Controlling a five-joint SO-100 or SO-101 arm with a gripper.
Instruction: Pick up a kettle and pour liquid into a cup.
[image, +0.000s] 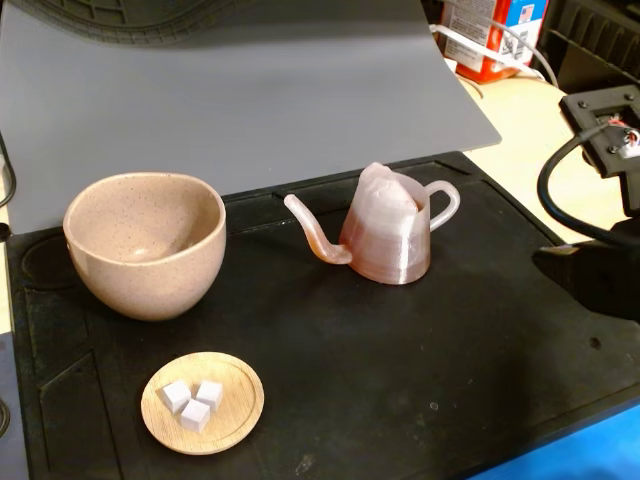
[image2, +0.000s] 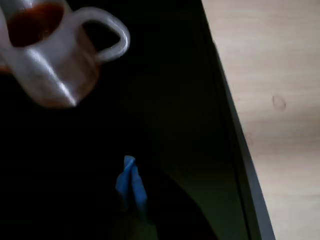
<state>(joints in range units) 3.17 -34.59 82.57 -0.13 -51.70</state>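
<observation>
small wooden dish (image: 203, 402) with three white cubes (image: 194, 403) sits nearest the lens in the fixed view, on the black mat (image: 400, 380). behind it to the left is the cup (image: 145, 243), speckled beige-pink, upright, looks empty. the kettle (image: 392, 232) stands upright mid-mat, well apart from the cup, thin curved spout (image: 312, 233) aimed left toward the cup, loop handle (image: 444, 205) on the right side, facing the arm. wrist view shows the kettle (image2: 52, 57) top left with reddish liquid (image2: 35, 22) inside and the handle (image2: 107, 35) open toward the camera.

gripper (image2: 131, 186) shows low in the wrist view as a blue tip against dark, well short of the kettle, holding nothing. the jaws are together. in the fixed view only dark arm parts show at the right edge.

handling guess: kettle is thin translucent plastic, light even with liquid, smooth and likely slippery, easy to tip or shove. spout looks fragile, avoid it. best hold is probably the loop handle or across the ribbed body near the handle. open top, so tilt slowly or it may slosh.
</observation>
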